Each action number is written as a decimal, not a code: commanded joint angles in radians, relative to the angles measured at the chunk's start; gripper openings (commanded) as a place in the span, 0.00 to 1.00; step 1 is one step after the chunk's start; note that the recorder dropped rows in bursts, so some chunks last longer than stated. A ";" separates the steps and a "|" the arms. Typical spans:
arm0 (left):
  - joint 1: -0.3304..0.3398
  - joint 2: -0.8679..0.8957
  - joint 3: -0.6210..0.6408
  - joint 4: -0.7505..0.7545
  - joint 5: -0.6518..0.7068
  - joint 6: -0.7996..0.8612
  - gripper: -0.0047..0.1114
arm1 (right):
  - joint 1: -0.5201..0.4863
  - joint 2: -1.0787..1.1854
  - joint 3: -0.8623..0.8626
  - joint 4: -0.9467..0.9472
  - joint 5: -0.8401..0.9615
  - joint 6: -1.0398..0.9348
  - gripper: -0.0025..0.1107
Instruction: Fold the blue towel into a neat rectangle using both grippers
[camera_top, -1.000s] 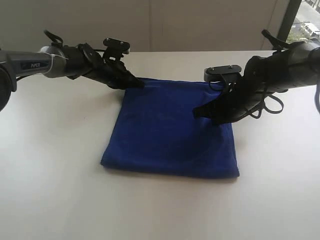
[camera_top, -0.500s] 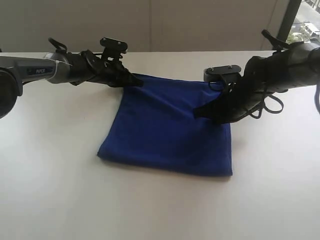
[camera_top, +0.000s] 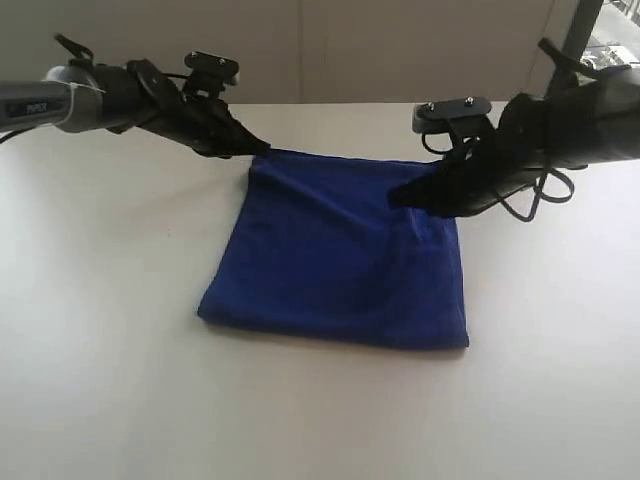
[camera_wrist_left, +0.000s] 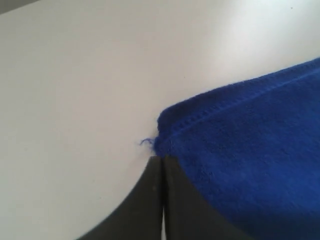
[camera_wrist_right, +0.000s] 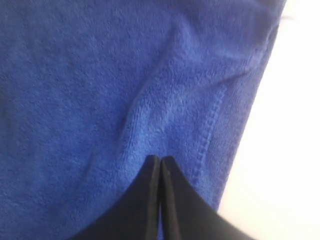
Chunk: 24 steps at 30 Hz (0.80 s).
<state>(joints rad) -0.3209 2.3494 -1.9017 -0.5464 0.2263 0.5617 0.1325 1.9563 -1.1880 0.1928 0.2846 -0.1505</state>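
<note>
One blue towel (camera_top: 335, 255) lies near the middle of the white bench (camera_top: 100, 360). It appears doubled into a roughly rectangular pad. Its near edge is thick and rounded, and its far edge runs between the two arms.

**Far-left corner.** The cloth is drawn up into a small peak at the tip of the left gripper (camera_top: 258, 150). The jaws are pressed together and pinch only the very corner. In the left wrist view the two black fingers meet along a hairline seam at the gripper's tip (camera_wrist_left: 162, 161). The towel (camera_wrist_left: 250, 150) shows two stitched edges stacked at this corner. A loose thread (camera_wrist_left: 146, 142) juts from the corner over bare bench (camera_wrist_left: 75, 75).

**Far-right part.** The right gripper (camera_top: 395, 197) reaches over the cloth, with its tip set inward from the towel's right edge. Its jaws are likewise pressed together and nip a pucker of fabric. In the right wrist view soft ridges in the towel (camera_wrist_right: 90, 100) run toward the closed tip (camera_wrist_right: 160, 161). A stitched hem (camera_wrist_right: 212, 125) passes just beside the tip, and beyond it is a strip of bench (camera_wrist_right: 290, 140).

**Surroundings.** The left arm enters from the left edge of the exterior view and carries a grey tube (camera_top: 45, 100). Black cables (camera_top: 545, 195) loop beneath the right arm. Both arms slope down toward the towel's far edge.
</note>
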 joint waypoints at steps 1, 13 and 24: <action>0.020 -0.058 0.005 0.002 0.253 -0.011 0.04 | -0.005 -0.037 0.003 -0.007 -0.019 0.000 0.02; 0.007 -0.055 0.129 0.003 0.475 -0.018 0.04 | -0.005 0.088 0.003 -0.009 -0.136 0.041 0.02; 0.009 -0.057 0.169 0.100 0.483 -0.068 0.04 | -0.096 0.093 0.003 -0.011 -0.037 0.041 0.02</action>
<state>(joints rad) -0.3124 2.2773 -1.7553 -0.5071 0.6566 0.5053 0.0488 2.0544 -1.1880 0.1928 0.2279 -0.1125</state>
